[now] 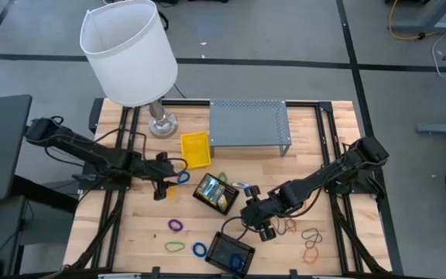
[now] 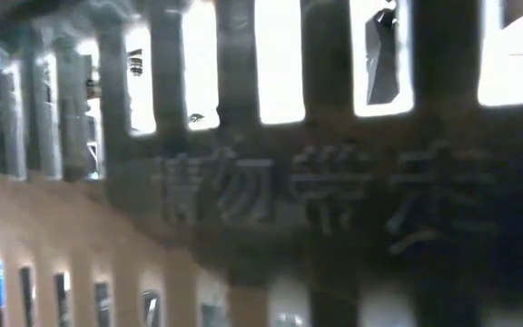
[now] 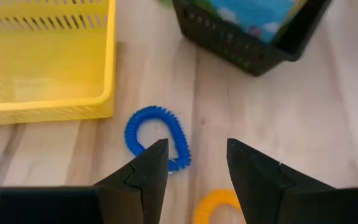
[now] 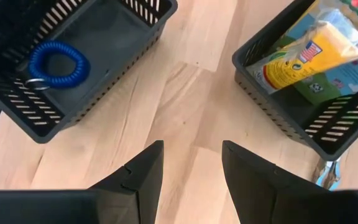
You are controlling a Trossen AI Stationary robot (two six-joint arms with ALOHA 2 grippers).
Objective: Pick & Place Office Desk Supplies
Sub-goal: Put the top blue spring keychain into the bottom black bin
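My left gripper (image 1: 161, 189) (image 3: 194, 149) hangs open just over the table, left of centre. A blue coil band (image 3: 157, 137) (image 1: 183, 177) lies flat on the wood at its fingertips, and a yellow coil band (image 3: 219, 205) lies under them. My right gripper (image 1: 262, 225) (image 4: 191, 149) is open over bare wood between two black baskets. The far basket (image 1: 215, 194) (image 4: 303, 74) holds a yellow packet. The near basket (image 1: 231, 252) (image 4: 55, 68) holds a blue coil band (image 4: 58, 62). Loose rubber bands lie near the front: purple (image 1: 176, 225), green (image 1: 175, 247), blue (image 1: 200, 249), orange (image 1: 310, 246).
A yellow basket (image 1: 195, 149) (image 3: 42, 62) stands just beyond my left gripper. A grey mesh shelf (image 1: 250, 124) stands at the back. A lamp with a big white shade (image 1: 130, 50) rises at the back left. Something close to the lens blocks the low view.
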